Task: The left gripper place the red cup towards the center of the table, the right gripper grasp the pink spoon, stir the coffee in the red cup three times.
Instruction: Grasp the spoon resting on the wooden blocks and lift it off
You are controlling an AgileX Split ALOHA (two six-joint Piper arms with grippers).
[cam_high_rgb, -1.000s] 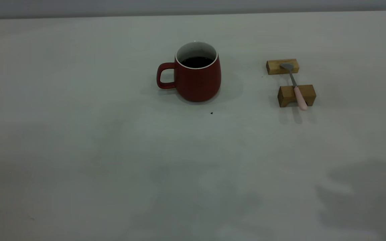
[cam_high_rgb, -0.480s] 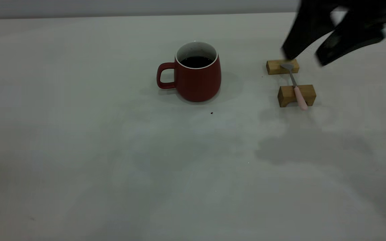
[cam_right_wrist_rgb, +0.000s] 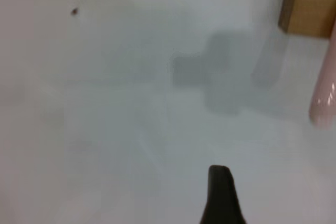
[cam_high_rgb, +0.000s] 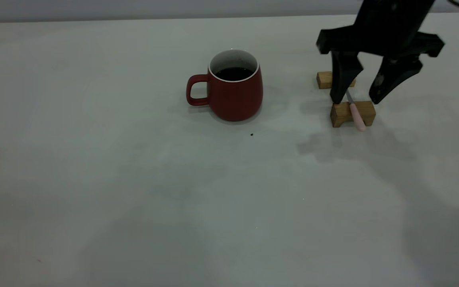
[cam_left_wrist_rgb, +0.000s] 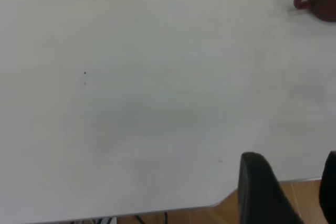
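I see the spoon (cam_high_rgb: pixel 355 113) bridging two wooden blocks (cam_high_rgb: pixel 352 113), handle on the nearer one, which I judge leaves room beneath for fingers. My right gripper (cam_high_rgb: pixel 357 99) hangs just above the spoon's neck, jaws spread wide either side, holding nothing. Left of the blocks and slightly farther back stands the cup (cam_high_rgb: pixel 234 89), coffee (cam_high_rgb: pixel 233 73) inside. My left gripper (cam_left_wrist_rgb: pixel 289 190) sits off at the table (cam_high_rgb: pixel 134 191) edge, apparently open.

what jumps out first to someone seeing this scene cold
The red cup of dark coffee stands alone mid-table. At the right, the open right gripper straddles the pink spoon, which lies across two wooden blocks.
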